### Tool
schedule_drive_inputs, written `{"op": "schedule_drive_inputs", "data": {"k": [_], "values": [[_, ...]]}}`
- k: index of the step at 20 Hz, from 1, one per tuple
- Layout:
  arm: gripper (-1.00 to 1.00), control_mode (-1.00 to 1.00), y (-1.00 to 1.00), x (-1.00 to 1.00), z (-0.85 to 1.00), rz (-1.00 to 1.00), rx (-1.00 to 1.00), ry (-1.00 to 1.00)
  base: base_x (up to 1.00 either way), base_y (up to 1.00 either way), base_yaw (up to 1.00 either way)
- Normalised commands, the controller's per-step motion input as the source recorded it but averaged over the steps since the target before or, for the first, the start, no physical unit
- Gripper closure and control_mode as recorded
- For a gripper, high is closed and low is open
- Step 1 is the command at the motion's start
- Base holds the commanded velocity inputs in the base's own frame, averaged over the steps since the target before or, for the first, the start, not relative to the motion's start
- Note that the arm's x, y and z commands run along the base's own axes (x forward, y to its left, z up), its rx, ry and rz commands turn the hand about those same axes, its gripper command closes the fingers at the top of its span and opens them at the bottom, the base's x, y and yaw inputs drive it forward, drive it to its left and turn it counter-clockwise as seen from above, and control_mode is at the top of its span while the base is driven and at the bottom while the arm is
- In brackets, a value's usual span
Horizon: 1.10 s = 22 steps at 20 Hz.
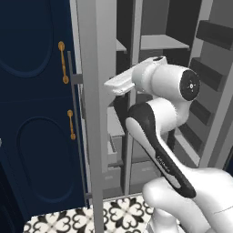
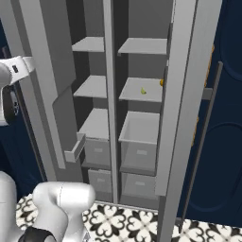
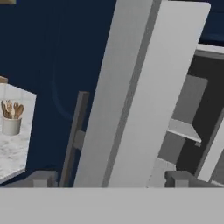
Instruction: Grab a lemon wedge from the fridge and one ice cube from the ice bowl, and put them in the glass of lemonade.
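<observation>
On a middle right shelf of the open fridge (image 2: 142,56) sat the lemon wedge (image 2: 143,90), small orange fruit (image 2: 161,82) near it. Hand (image 3: 111,178) fingers stood apart, empty, at the door (image 3: 144,87) edge.

The arm (image 1: 159,118) is made of smooth, glossy white rounded shells with black bands at the joints. A round black cap with small pale dots closes one joint's end. A flat white bracket juts from the wrist. Finger tips (image 3: 180,178) are blocky and dark grey.
</observation>
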Motion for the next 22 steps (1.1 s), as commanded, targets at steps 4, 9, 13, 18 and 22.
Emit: {"op": "schedule_drive_inputs", "data": {"k": [4,9,13,18,22], "values": [[-1.0,-1.0,-1.0,0.01,0.49,0.0,0.24,-0.1,0.0,0.0,0.0],[-1.0,-1.0,-0.86,0.53,0.42,0.04,0.05,0.17,0.0,0.0,0.0],[-1.0,-1.0,-0.22,0.62,0.13,0.28,0.0,0.46,0.0,0.0,0.0],[-1.0,-1.0,0.19,0.52,-0.04,0.46,0.03,0.32,0.0,0.0,0.0],[-1.0,-1.0,0.24,0.19,-0.32,0.39,0.09,0.0,0.0,0.0,0.0]]}}
